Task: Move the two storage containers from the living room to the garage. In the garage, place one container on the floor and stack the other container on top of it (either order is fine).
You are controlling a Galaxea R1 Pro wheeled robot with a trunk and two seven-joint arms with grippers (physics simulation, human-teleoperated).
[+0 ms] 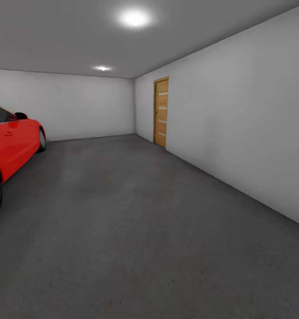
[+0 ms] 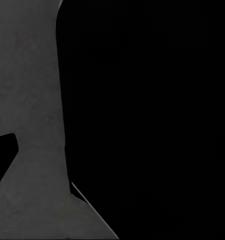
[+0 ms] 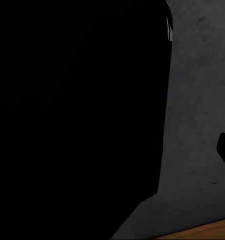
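Head camera looks into the garage: dark grey concrete floor (image 1: 136,230), white walls, two ceiling lights. Red car (image 1: 9,146) parked along the left side, wooden door (image 1: 161,111) set in the right wall further back. Wide bare strip of floor between car and wall, which looks like the obvious drop spot: room to set one bin down and stack the other without hitting the car.

No orange-red bins in these frames, so I can't say where they are or whether either arm carries one.

Both wrist cameras are mostly blocked by a large black shape close to the lens, probably the robot's own body with arms tucked for driving. Left wrist shows mottled concrete floor (image 2: 27,100) beside it. Right wrist shows the same concrete (image 3: 197,100) plus a sliver of light wood (image 3: 202,232) at one edge, maybe a threshold or plank flooring.

Pincer state: can't tell for either side.

My read: transit phase, nothing placed in view yet.
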